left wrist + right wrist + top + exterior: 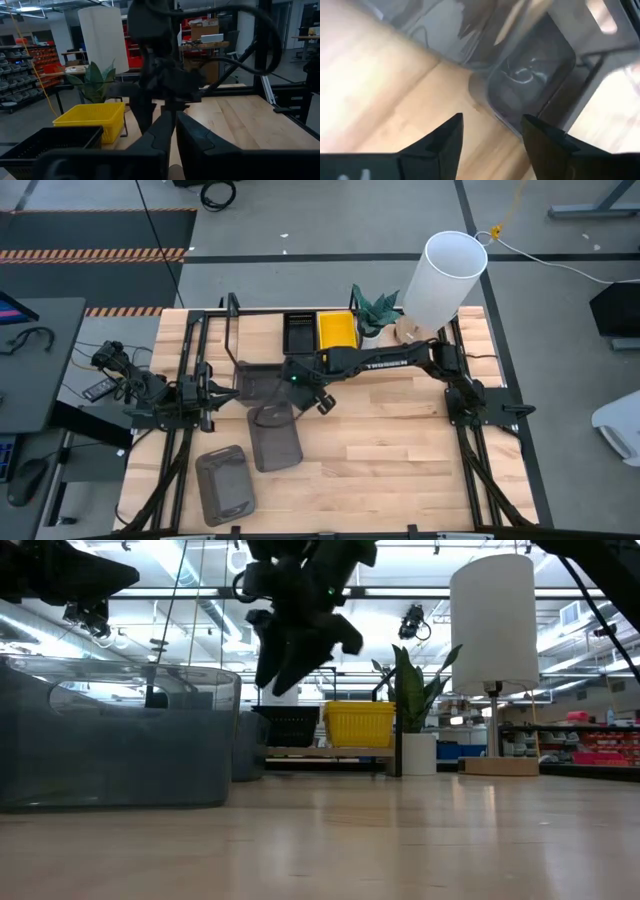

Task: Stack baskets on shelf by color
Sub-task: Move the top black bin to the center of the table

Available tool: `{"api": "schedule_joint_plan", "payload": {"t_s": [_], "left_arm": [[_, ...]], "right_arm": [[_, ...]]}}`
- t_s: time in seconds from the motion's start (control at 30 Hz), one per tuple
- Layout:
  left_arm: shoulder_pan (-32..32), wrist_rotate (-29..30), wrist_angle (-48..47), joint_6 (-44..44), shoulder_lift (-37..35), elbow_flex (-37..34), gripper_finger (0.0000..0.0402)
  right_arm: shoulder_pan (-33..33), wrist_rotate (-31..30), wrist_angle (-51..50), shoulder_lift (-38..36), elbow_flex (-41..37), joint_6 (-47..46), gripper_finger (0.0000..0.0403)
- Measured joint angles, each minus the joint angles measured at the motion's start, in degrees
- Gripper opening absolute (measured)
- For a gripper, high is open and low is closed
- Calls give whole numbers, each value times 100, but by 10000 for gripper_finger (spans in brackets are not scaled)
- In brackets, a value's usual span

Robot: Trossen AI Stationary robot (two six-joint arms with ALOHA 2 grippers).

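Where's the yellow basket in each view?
High: yellow basket at the table's far edge, beside the black basket.
Low: mid-background, left of the plant.
Left wrist: in view, next to the black basket.
Right wrist: not in it.
Shared landmark: the plant.

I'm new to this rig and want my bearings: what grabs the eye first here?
The bright yellow basket stands out, sitting beside a black basket on the shelf at the table's far edge. The right arm stretches across the table, its open pincer above a grey basket. A tall white lamp and a plant stand nearby.
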State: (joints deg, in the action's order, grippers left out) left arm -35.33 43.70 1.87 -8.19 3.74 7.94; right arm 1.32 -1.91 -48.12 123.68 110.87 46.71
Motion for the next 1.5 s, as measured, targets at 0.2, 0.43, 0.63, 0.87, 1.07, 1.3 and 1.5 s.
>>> {"api": "schedule_joint_plan", "payload": {"t_s": [0.2,0.43,0.63,0.87,1.07,1.3,1.5], "left_arm": [[2,0,0,0,-1,0,37],[0,-1,2,0,-1,0,28],[2,0,0,0,0,0,36],[1,-2,0,0,0,0,35],[1,-1,0,0,-1,0,28],[2,-2,0,0,0,0,38],[2,0,0,0,-2,0,37]], "right_arm": [[-6,-605,323,17,-399,1286,223],[68,-660,380,7,-496,1583,221],[72,-612,593,7,-494,2343,219],[124,-409,873,7,-528,2580,219],[275,-202,1509,2,-1031,2824,219],[338,18,2429,2,-1567,2749,219],[256,14,2236,-2,-1655,2401,219]]}}
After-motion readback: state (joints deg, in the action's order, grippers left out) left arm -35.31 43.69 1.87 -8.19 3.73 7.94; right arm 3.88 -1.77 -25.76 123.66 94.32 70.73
